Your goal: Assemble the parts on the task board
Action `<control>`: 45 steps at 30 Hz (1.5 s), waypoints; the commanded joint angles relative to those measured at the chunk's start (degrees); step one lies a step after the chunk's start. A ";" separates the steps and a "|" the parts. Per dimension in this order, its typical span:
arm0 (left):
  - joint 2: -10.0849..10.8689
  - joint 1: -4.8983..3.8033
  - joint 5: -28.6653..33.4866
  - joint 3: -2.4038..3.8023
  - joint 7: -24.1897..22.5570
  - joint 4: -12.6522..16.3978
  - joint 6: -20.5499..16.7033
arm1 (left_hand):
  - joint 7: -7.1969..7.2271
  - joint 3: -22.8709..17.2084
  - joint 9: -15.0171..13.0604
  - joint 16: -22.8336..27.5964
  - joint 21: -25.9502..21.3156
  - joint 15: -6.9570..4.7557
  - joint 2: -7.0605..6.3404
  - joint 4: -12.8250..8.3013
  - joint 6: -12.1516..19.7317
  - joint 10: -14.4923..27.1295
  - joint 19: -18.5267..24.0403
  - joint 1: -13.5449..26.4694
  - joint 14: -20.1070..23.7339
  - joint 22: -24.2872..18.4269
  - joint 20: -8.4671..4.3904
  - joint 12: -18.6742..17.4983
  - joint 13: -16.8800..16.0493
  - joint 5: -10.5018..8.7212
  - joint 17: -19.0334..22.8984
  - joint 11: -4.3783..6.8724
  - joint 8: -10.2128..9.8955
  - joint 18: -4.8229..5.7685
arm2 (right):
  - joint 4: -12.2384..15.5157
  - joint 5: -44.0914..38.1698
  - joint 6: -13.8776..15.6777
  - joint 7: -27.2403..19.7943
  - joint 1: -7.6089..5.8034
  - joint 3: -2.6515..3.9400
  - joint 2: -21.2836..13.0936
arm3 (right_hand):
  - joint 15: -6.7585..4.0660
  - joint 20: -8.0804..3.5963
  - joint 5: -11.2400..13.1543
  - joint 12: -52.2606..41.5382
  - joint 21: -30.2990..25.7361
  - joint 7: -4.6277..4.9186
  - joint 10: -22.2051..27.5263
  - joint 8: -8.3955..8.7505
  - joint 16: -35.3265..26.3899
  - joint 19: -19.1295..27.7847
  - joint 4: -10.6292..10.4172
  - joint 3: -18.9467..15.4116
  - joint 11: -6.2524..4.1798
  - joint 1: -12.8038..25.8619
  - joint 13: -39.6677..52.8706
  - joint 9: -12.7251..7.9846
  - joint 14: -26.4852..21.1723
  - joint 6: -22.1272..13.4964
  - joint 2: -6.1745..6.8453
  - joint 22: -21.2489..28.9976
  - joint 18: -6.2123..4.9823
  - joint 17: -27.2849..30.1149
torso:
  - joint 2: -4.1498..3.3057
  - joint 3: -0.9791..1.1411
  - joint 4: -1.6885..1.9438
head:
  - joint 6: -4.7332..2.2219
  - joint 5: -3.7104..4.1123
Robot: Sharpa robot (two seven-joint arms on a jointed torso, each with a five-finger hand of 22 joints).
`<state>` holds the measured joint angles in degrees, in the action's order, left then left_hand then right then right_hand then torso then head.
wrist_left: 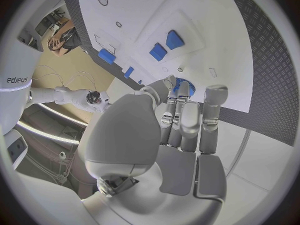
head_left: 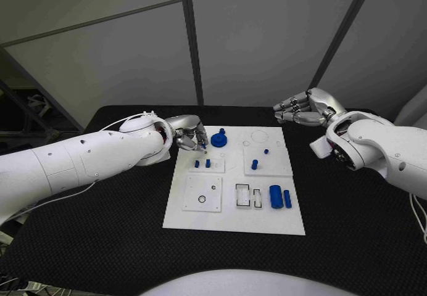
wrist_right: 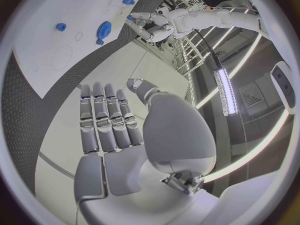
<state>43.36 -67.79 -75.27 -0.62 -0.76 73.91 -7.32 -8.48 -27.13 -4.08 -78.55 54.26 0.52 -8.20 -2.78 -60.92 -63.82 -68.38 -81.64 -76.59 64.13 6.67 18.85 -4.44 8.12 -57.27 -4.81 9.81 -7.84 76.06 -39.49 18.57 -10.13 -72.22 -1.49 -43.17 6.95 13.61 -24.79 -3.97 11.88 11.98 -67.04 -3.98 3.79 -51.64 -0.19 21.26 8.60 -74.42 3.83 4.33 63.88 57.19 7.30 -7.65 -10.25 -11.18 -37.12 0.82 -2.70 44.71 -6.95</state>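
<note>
Task board = white plate, mid of black table, long side running away from robot.

L hand sits at board's far-left corner, fingers curled downward over the edge, fingertips right by the blue gear. Left wrist view: fingers bunched together, tips pinching a small blue piece just short of the gear. It's holding that piece, not touching the gear.

R hand is off the board, past its far-right corner, above the table, well apart from all parts. Right wrist view: fingers straight, side by side, thumb apart, nothing in palm → open, holding nothing.

Parts on board, head view:
- blue gear near far-left corner, small blue piece just beyond it
- two small blue pegs standing side by side on left raised white block, just nearer than gear
- one blue peg standing on right raised block, tiny blue bit beyond it
- big blue cylinder lying near the right edge, thinner blue rod just beside it on the right, both pointing along board's long side
- white square plate w/ small ring hole at near-left
- rectangular cutouts between that plate and big cylinder

Circle outline at far-right area of board.
</note>
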 commanded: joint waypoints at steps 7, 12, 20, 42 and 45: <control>-1.53 0.39 0.21 0.00 0.06 -1.60 1.13 | -0.04 -0.23 -0.08 -0.09 0.14 0.22 -0.06 0.36 -0.49 -0.45 0.48 0.97 -0.19 0.19 0.09 -0.40 0.06 -0.28 0.01 0.04 -0.25 -0.44 | 0.05 -0.09 0.09 -0.56 -0.10 0.03 0.12 | 0.04 0.16 -0.33 0.09 -0.34 0.32 0.43 -0.07 -0.05 -0.38 0.16 0.18 0.06 -0.37 -0.05 0.03 -0.07 -0.10 -0.31 0.05 -0.25 0.05 | -0.07 0.00 -0.03 | 0.06 0.07; -2.35 0.67 0.20 -0.01 0.09 -2.46 1.20 | -0.04 -0.23 -0.08 -0.09 0.10 0.22 -0.06 0.36 -0.50 -0.46 0.50 0.99 -0.20 0.17 0.09 -0.42 0.06 -0.28 0.00 0.04 -0.26 -0.45 | 0.08 -0.09 0.08 -0.57 -0.10 0.03 0.15 | 0.04 0.16 -0.33 0.09 -0.34 0.32 0.43 -0.07 -0.05 -0.38 0.16 0.18 0.06 -0.37 -0.05 0.03 -0.07 -0.10 -0.31 0.05 -0.25 0.05 | -0.05 0.00 -0.06 | 0.13 0.07; -3.05 0.82 0.20 -0.02 0.39 -3.57 1.55 | -0.02 -0.25 -0.08 -0.06 0.03 0.21 -0.07 0.35 -0.50 -0.48 0.55 1.01 -0.16 0.14 0.09 -0.47 0.05 -0.30 0.10 0.06 -0.29 -0.47 | 0.10 -0.09 0.09 -0.57 -0.10 0.03 0.14 | 0.04 0.16 -0.33 0.09 -0.34 0.32 0.43 -0.07 -0.05 -0.38 0.16 0.18 0.06 -0.37 -0.05 0.03 -0.07 -0.10 -0.31 0.05 -0.25 0.05 | -0.04 -0.01 -0.01 | 0.22 0.22; -2.95 0.84 0.26 -0.02 0.61 -3.63 1.84 | 0.02 -0.38 -0.10 -0.08 0.15 0.18 0.02 0.27 -0.58 -0.59 0.49 0.90 -0.16 0.29 0.08 -0.54 0.02 -0.30 0.10 0.11 -0.33 -0.45 | -0.02 -0.09 -0.01 -0.59 -0.10 0.03 0.24 | 0.04 0.16 -0.33 0.09 -0.34 0.32 0.43 -0.07 -0.05 -0.38 0.16 0.18 0.06 -0.37 -0.05 0.03 -0.07 -0.10 -0.31 0.05 -0.25 0.05 | -0.05 0.02 0.02 | 0.43 0.13; -3.08 0.84 0.26 -0.02 0.71 -3.74 1.93 | 0.04 -0.42 -0.12 -0.10 0.25 0.15 0.05 0.24 -0.69 -0.71 0.44 0.89 -0.18 0.39 0.07 -0.56 -0.01 -0.32 0.09 0.14 -0.32 -0.44 | -0.01 -0.09 -0.02 -0.59 -0.10 0.03 0.25 | 0.04 0.16 -0.33 0.09 -0.34 0.32 0.43 -0.07 -0.05 -0.38 0.16 0.18 0.06 -0.37 -0.05 0.03 -0.07 -0.10 -0.31 0.05 -0.25 0.05 | -0.04 0.03 -0.03 | 0.40 0.10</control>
<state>40.39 -66.89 -75.17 -0.67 -0.26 70.23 -5.95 -8.41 -27.28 -4.11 -78.55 54.26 0.52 -8.21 -2.61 -61.26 -64.02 -68.16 -81.05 -76.58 64.44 6.89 18.57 -4.44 8.12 -57.14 -4.61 9.81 -7.85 76.01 -39.49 18.56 -10.15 -72.21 -1.49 -42.96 6.95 13.62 -24.79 -3.97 11.88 11.98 -67.04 -3.98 3.79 -51.63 -0.19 21.26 8.60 -74.42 3.83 4.33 63.88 57.19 7.30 -7.67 -10.25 -11.20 -37.13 0.82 -2.67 45.13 -6.78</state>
